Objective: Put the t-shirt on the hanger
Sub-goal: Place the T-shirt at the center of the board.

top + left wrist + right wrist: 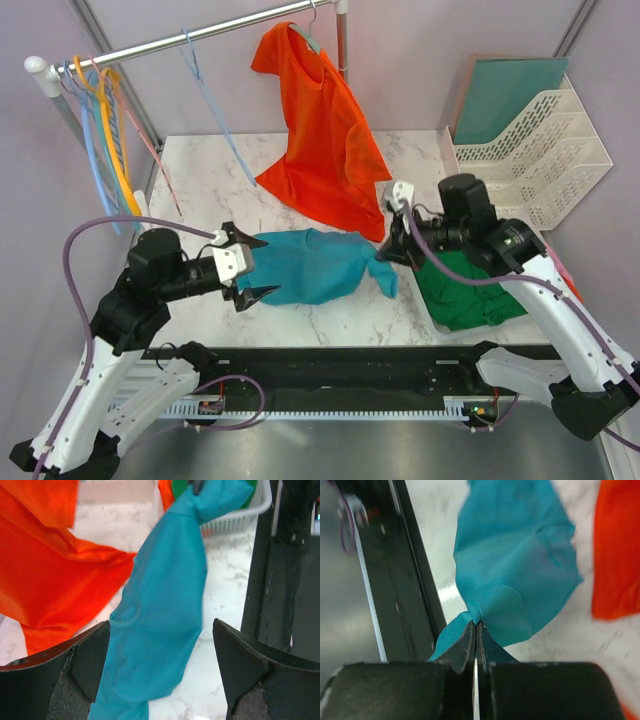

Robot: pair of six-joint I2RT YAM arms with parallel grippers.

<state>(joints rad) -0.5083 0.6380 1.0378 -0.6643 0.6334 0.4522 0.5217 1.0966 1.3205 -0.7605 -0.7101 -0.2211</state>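
The teal t-shirt (310,265) lies stretched out on the marble table, its right end lifted. My right gripper (385,250) is shut on that bunched end, and the cloth (515,555) fans out from the pinched fingertips of the right gripper (476,627). My left gripper (245,268) is open at the shirt's left end. In the left wrist view the t-shirt (160,610) lies between and beyond the spread fingers (95,650), untouched by the left gripper (160,645). A thin pale-blue hanger (213,105) hangs alone on the rail.
An orange t-shirt (325,140) hangs from the rail on its own hanger, its hem draping onto the table behind the teal one. Orange, pink and blue hangers (100,140) cluster at the rail's left end. A dark green garment (470,290) and a white tray rack (535,150) are at the right.
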